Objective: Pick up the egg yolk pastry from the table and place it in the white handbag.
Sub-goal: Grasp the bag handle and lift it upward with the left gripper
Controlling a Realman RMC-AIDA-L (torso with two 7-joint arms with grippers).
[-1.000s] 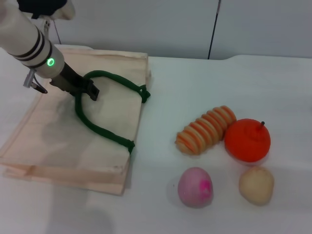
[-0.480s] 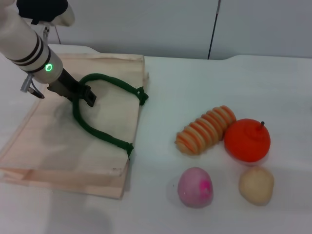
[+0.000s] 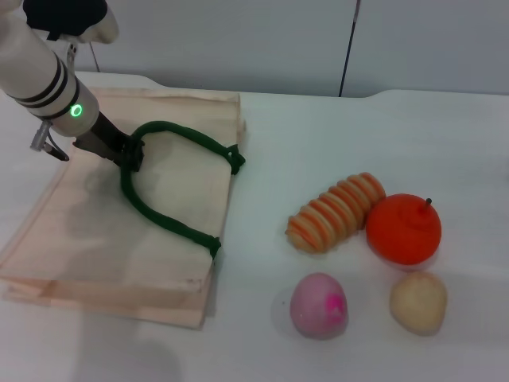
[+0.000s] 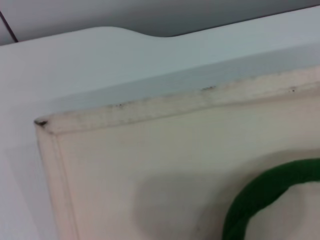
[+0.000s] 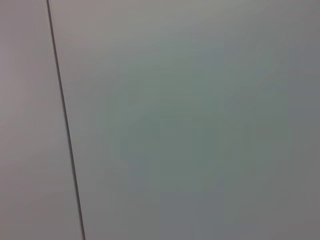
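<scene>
White table (image 3: 318, 135); egg yolk pastry (image 3: 418, 302) pale beige, matte, rounded.

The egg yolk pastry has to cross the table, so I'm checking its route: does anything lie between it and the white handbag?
Yes. The pink ball sits beside the egg yolk pastry on the side toward the white handbag, so a low straight path meets it. The left tool is at the bag's green handle.
</scene>
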